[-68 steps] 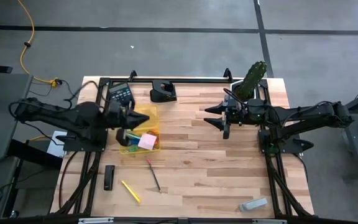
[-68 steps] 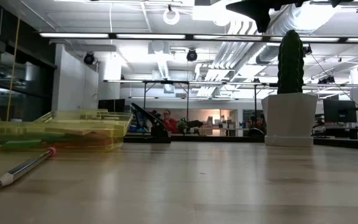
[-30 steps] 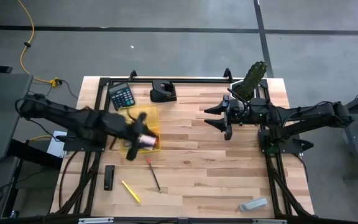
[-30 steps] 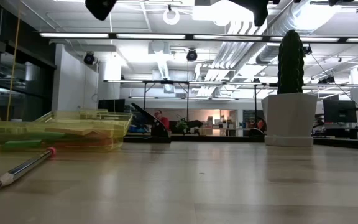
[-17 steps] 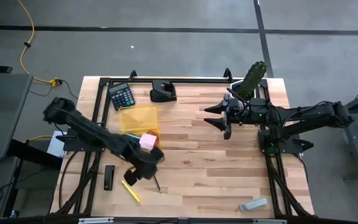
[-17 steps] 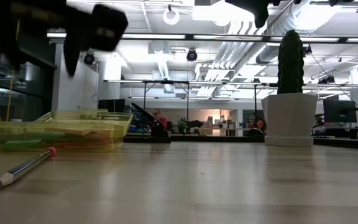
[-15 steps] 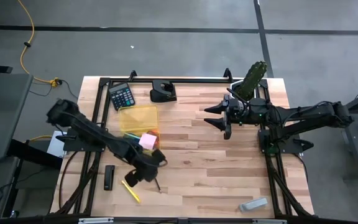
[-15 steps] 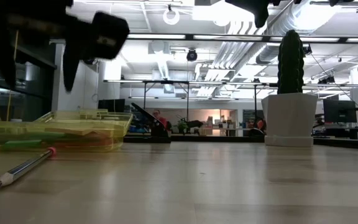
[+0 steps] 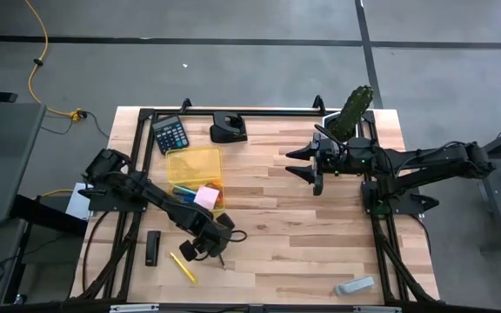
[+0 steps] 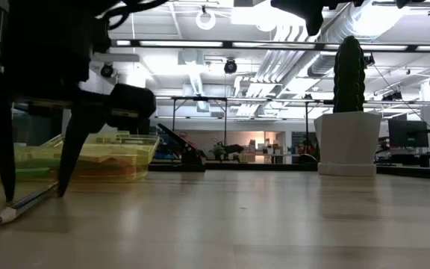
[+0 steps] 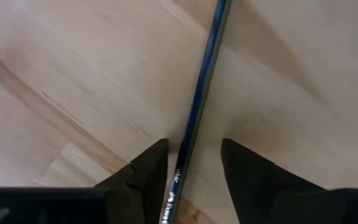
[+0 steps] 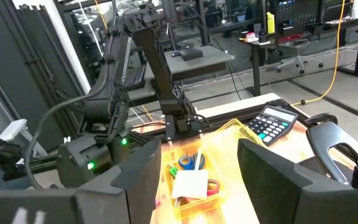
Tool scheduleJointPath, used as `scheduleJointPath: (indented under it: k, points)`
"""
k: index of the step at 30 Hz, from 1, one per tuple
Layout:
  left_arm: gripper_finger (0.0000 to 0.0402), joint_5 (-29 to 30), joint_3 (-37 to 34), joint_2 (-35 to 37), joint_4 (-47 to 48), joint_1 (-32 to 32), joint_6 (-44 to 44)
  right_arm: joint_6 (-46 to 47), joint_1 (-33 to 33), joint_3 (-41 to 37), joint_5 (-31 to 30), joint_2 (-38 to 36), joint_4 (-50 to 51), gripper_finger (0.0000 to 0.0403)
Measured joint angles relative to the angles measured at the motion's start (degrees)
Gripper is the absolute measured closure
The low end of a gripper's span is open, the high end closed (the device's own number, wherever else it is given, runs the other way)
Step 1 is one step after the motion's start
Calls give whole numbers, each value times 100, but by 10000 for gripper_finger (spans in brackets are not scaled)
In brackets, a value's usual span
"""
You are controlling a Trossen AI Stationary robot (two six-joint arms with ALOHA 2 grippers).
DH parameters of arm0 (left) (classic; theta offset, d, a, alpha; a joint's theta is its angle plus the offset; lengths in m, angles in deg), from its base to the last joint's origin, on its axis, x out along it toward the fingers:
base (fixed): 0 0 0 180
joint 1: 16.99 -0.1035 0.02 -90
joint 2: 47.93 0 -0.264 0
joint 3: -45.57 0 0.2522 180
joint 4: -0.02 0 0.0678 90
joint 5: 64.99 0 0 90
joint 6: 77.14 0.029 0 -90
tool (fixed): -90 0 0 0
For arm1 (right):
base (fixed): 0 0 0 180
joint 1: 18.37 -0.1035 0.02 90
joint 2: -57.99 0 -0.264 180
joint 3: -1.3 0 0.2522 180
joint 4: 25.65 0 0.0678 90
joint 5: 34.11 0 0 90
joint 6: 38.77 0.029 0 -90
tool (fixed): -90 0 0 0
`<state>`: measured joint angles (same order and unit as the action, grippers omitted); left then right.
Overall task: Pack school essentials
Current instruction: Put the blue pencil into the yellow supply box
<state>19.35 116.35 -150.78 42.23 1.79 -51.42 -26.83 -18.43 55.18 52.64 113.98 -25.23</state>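
A dark pencil (image 11: 207, 74) with a red end lies flat on the wooden table, left of the middle (image 10: 13, 211). My left gripper (image 9: 214, 250) (image 10: 34, 194) (image 11: 192, 142) is low over it and open. Its fingers point down, one on either side of the shaft, and their tips reach table level. A yellow pen (image 9: 183, 268) lies nearer the front edge. The clear yellow tray (image 9: 194, 161) holds a pink note pad (image 9: 205, 196) and other stationery. My right gripper (image 9: 314, 171) (image 12: 199, 144) hangs open above the table beside the cactus.
A calculator (image 9: 170, 133) and a black desk tool (image 9: 229, 128) sit at the far edge. The cactus (image 9: 352, 109) in its white pot (image 10: 347, 142) stands far right. A black bar (image 9: 152, 248) lies near the left edge and a grey piece (image 9: 355, 284) at the front right.
My left gripper has left the space above the yellow tray, gone toward the table's near edge and come down. It now stands over the pencil with a finger on each side. The pencil lies where it was.
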Motion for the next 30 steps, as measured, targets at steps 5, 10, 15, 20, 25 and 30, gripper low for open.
scheduleJointPath:
  k: [5,10,15,20,25,30]
  points:
    - [303,-397,24,-180,-10,-161,46,2,0,0,-2,0,7,197]
    - [360,-439,20,-235,-50,-345,-1,163,0,0,-2,0,23,197]
    - [392,-458,13,-157,-66,-483,-122,173,0,0,-2,0,24,197]
    - [398,-625,-35,91,134,-618,-563,173,0,-2,-2,0,24,197]
    - [400,-855,-24,881,331,-792,-1023,155,2,0,-2,0,42,197]
    - [401,-607,-20,2010,-73,-1020,-1611,155,1,0,-4,0,63,197]
